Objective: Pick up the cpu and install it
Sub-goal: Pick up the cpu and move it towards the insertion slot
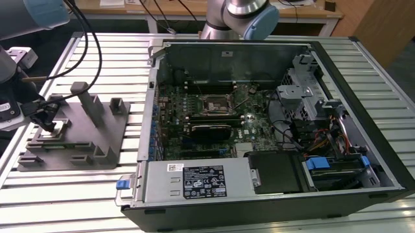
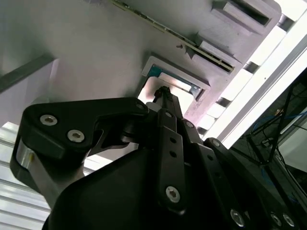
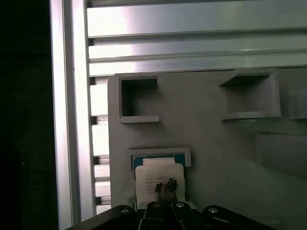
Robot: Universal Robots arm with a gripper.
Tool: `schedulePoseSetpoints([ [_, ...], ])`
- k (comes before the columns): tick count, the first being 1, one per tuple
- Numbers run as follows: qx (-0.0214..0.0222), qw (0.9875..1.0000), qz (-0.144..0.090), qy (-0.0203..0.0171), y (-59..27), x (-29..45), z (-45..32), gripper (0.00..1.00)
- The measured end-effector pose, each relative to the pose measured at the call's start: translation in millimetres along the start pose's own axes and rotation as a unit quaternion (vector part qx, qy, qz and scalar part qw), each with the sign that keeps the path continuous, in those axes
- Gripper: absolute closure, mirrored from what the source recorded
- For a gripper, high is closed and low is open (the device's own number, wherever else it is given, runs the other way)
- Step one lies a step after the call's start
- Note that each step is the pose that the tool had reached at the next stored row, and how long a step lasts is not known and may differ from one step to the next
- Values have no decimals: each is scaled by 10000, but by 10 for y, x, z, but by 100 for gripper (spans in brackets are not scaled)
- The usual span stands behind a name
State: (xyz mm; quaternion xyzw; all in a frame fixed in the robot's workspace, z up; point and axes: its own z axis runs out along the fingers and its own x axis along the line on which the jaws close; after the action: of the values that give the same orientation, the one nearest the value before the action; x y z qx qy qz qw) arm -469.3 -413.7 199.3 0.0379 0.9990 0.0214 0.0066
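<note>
At the exterior view's left edge, the claw (image 1: 48,129) points straight down onto the grey plastic fixture (image 1: 97,136), which lies on the slatted table (image 1: 77,199) just beside the open computer case (image 1: 363,160). The cpu (image 3: 156,173) sits flat in a shallow square pocket of that fixture — in the first wrist view its pale top shows directly under the claw's tips, with a blue-green rim beyond. Claw state: the two tips are drawn close together over the middle of the cpu, its edges lying outside them; whether they touch its top cannot be told. Handling, as judged: light, stiff and flat, smooth-topped and liable to slip, with a delicate underside — best taken by opposite edges and kept level. Arm pose: wrist upright above the fixture, arm (image 1: 26,14) entering from the upper left of the exterior frame, well apart from the socket (image 1: 216,104) on the board inside the case.
</note>
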Motion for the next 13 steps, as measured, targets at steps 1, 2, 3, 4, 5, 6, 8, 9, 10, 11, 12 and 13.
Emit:
schedulePoseSetpoints([
  [1, 0, 10000, 1, 0, 4, 5, 2, 89],
  [2, 0, 10000, 1, -1, 9, 10, 6, 89],
  [3, -1, 10000, 1, -2, 13, 17, 10, 89],
  [4, 0, 10000, 1, -1, 16, 25, 13, 89],
  [5, 0, 10000, 1, -1, 17, 37, 19, 89],
  [6, 0, 10000, 1, -1, 19, 47, 23, 89],
  [8, 0, 10000, 0, -1, 19, 54, 25, 89],
  [9, 0, 10000, 0, -1, 19, 54, 25, 89],
  [10, 0, 10000, 0, -1, 19, 54, 25, 89],
  [11, 0, 10000, 0, -1, 19, 54, 25, 89],
  [12, 0, 10000, 1, -1, 19, 55, 25, 89],
  [13, 0, 10000, 1, 0, 19, 55, 25, 89],
])
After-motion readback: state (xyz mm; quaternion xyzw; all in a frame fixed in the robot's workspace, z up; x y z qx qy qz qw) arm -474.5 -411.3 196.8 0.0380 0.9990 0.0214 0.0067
